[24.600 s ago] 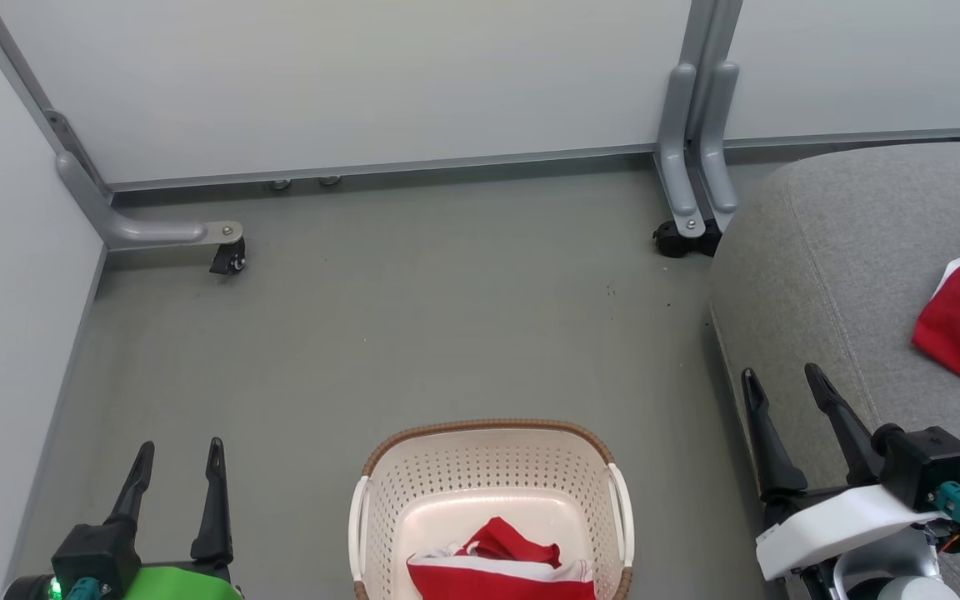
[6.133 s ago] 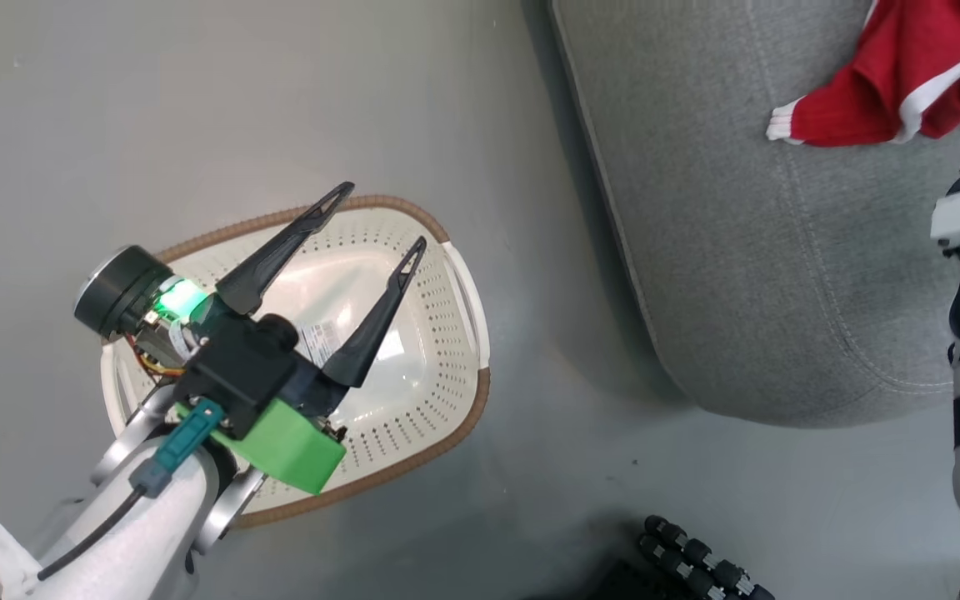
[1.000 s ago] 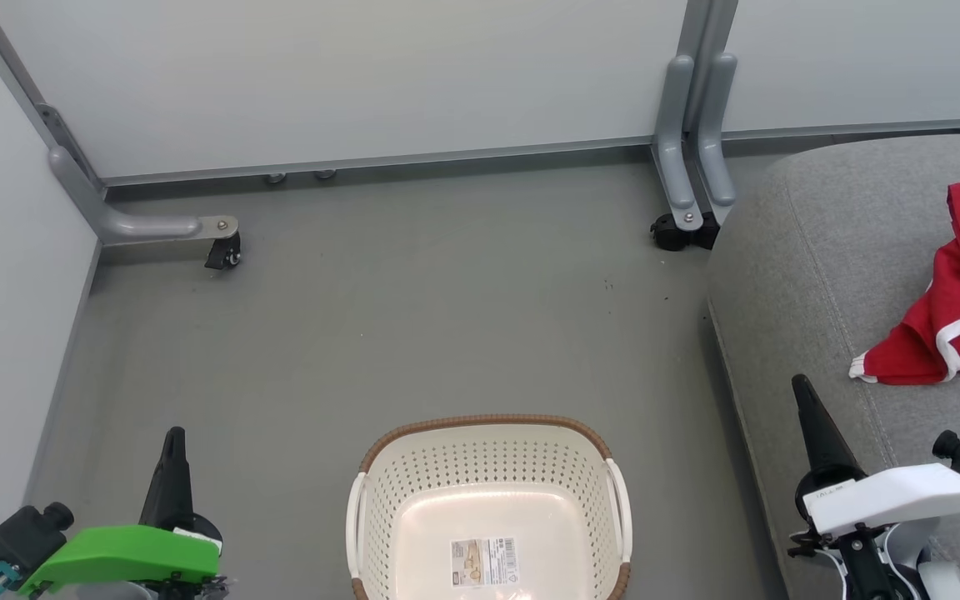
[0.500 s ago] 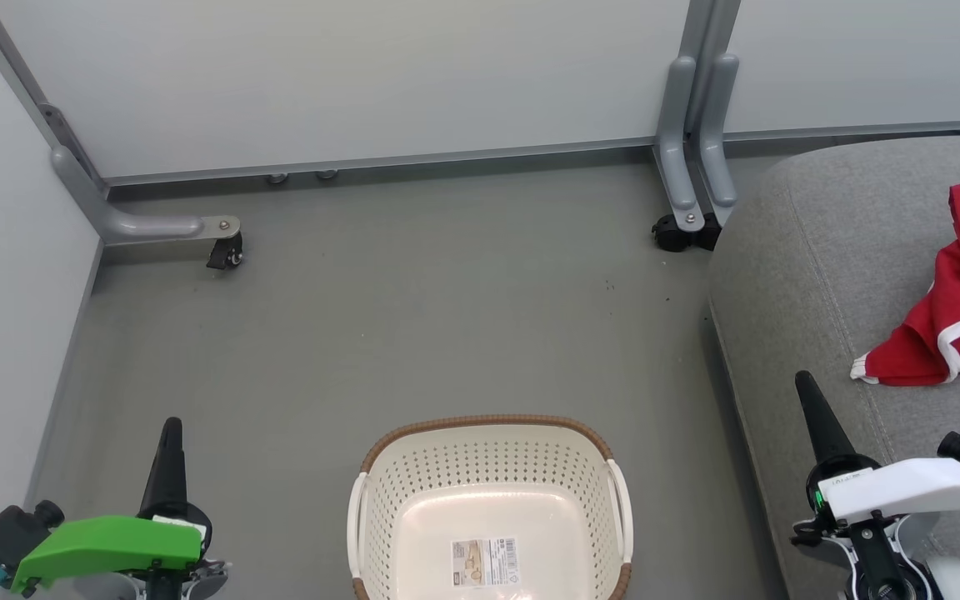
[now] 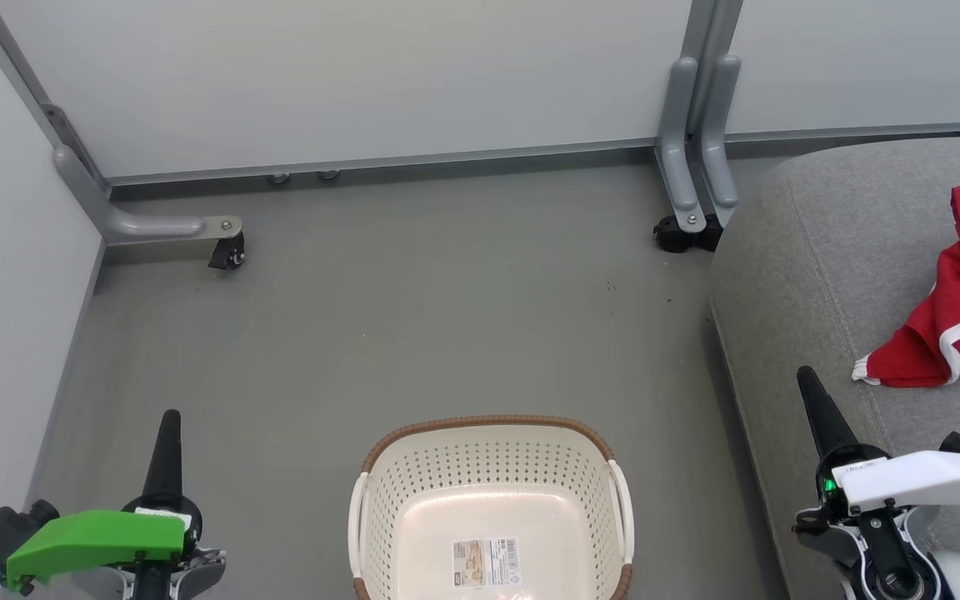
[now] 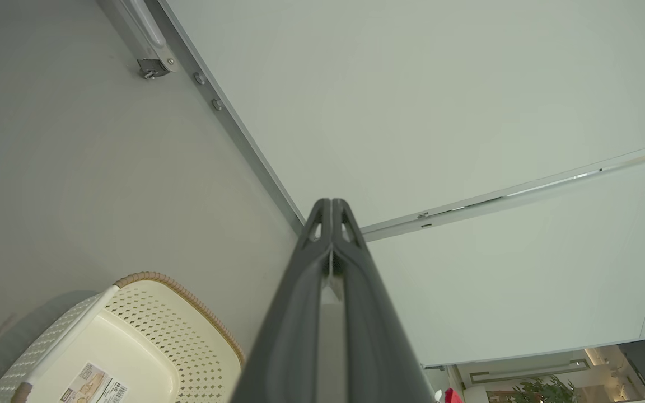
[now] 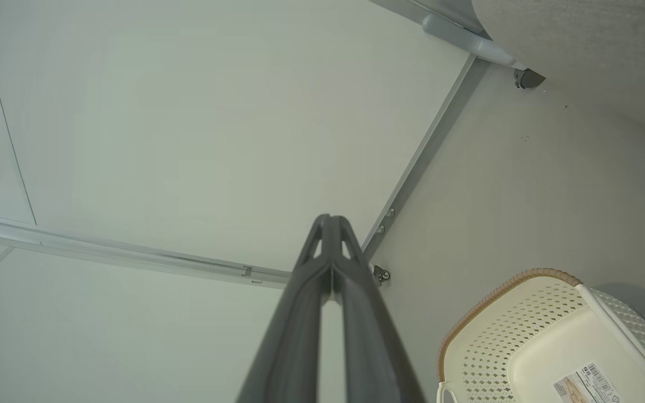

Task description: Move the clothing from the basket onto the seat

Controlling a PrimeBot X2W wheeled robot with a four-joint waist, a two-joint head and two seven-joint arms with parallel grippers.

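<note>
Gone from the basket (image 5: 488,422) on the floor, the clothing (image 5: 959,333) now lies heaped on the seat (image 5: 822,250), and with the left end effector (image 5: 170,425) and right end effector (image 5: 807,385) both clenched empty, the task looks finished, calling for no further pick.

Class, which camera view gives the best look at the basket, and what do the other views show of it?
The head view: the basket sits centred and seen from above, its sticker readable as a label. The left wrist view catches one corner at lower left, the right wrist view one corner at lower right.
</note>
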